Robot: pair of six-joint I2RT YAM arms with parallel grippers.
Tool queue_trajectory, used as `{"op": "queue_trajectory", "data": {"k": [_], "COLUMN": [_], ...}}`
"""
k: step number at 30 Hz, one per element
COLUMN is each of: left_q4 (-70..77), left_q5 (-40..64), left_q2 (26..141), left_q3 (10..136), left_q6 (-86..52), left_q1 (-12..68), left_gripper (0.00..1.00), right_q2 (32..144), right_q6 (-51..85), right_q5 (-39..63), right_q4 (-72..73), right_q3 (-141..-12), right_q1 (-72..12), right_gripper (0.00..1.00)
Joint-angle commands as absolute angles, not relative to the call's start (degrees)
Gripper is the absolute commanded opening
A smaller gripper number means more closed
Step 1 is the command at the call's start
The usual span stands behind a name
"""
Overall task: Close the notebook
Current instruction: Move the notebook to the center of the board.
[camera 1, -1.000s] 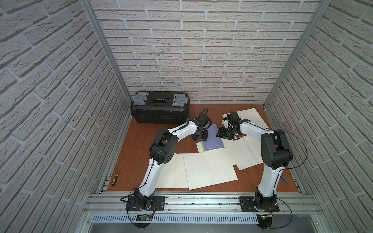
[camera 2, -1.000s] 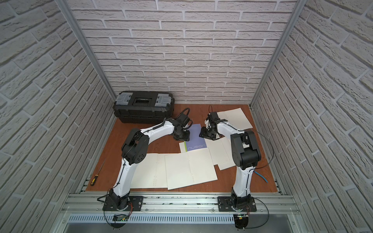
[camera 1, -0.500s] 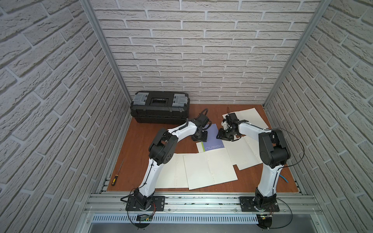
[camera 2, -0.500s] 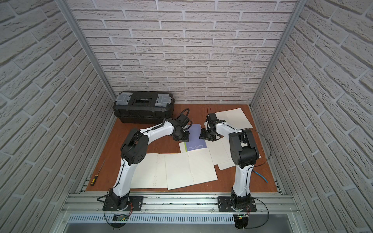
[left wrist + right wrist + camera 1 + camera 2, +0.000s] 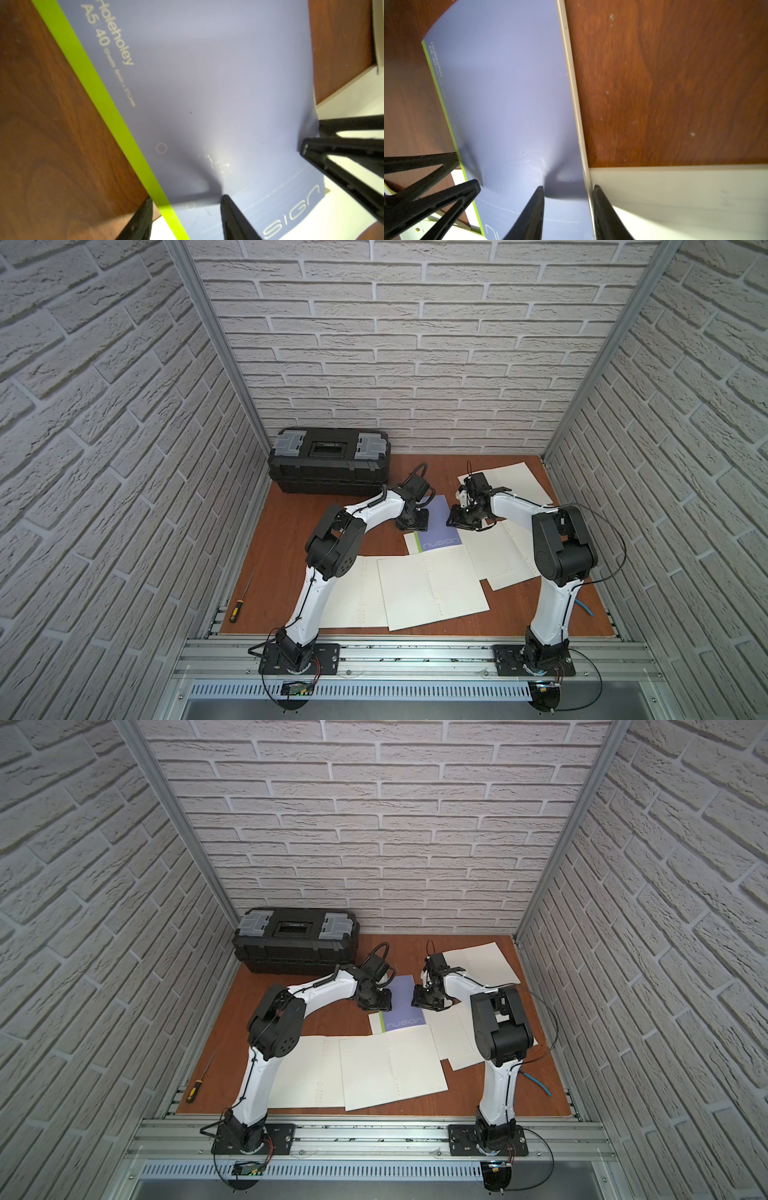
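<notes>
- A brown wooden table [image 5: 291, 564] fills the floor of a brick-walled cell, and two white arms reach in from the near rail.
- A black toolbox [image 5: 328, 464] stands shut in the far corner on the left arm's side, well apart from the work.
- Loose ruled sheets [image 5: 432, 589] lie scattered across the near and right-hand parts of the table.
- The notebook [image 5: 436, 531] lies flat mid-table between the two arms. Its purple cover faces up, its near end rests on the sheets, and it looks closed or very nearly so.
- The left gripper [image 5: 186, 204] stands with its jaws partly apart across the green spine stripe. One finger is on the cover and one on the wood, and nothing is clamped.
- The right gripper [image 5: 568, 189] straddles the page edge the same way, partly open. One finger dents the cover and the other sits on a sheet beside it, so it holds nothing.
- A yellow-handled screwdriver [image 5: 237, 608] lies by the left rail, unused.
- The step appears to be the last press-down. The next move likely calls for the right gripper to close on the page edge, without dragging the cover back open.
</notes>
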State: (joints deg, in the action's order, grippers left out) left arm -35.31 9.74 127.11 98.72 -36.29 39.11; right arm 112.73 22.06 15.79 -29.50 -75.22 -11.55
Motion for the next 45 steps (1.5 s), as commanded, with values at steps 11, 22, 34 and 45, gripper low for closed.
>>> {"op": "queue_trajectory", "data": {"k": [11,22,34,45], "left_q4": [-30.45,-32.61,-36.41,-43.27], "left_q5": [14.68,14.94,16.40,6.23], "left_q2": [125.75,127.75,133.68,126.24], "left_q3": [97.83,102.51,111.52,106.20], "left_q6": [-38.18,-35.99,-33.25,-32.37], "left_q1": [36.67,34.36,31.42,31.26], "left_gripper": [0.53,0.54,0.54,0.59], "right_q2": [115.70,119.38,124.63,124.58], "right_q6": [22.85,23.90,25.39,24.20], "right_q5": [16.74,17.71,17.20,15.40], "right_q4": [-29.18,-30.40,-33.24,-35.60], "right_q3": [-76.84,-83.56,-92.86,-94.73], "right_q1": [-13.47,-14.14,-14.78,-14.85], "right_gripper": [0.38,0.37,0.38,0.41]}}
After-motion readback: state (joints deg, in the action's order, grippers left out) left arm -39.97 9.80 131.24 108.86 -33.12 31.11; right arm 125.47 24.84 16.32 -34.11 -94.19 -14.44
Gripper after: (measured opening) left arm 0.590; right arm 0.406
